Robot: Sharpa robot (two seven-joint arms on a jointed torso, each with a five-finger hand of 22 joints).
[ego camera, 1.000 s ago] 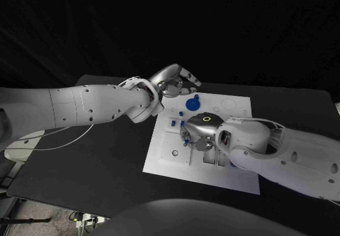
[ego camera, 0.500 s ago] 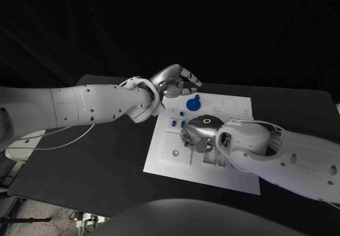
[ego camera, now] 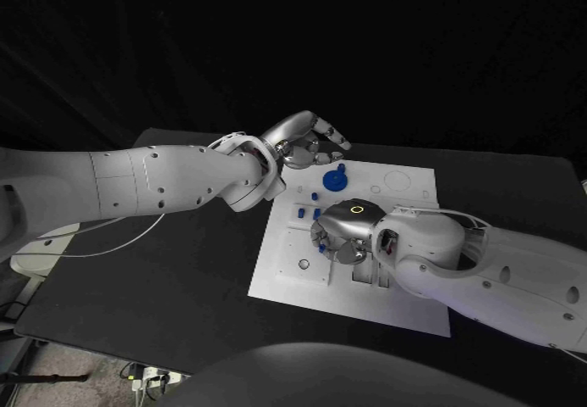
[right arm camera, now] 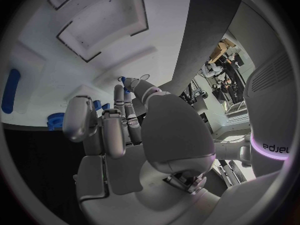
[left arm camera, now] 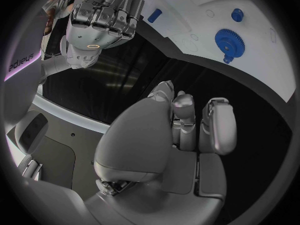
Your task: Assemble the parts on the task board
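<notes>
White task board point(ego camera: 293, 280) lies mid black table point(ego camera: 159, 288). Blue gear point(ego camera: 332, 179) sits on board's far part; small blue pegs point(ego camera: 315, 212) near its middle. Right hand point(ego camera: 346, 231) over board centre, fingers curled down onto it; grasp cannot tell. Left hand point(ego camera: 306, 140) part open, holding nothing, above board's far-left corner.

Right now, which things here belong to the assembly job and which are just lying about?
Part of the job:
task board
blue gear
small blue parts
right hand, low over the board
left hand, curled near the board's far corner

Lying about:
white cable
black table
</notes>
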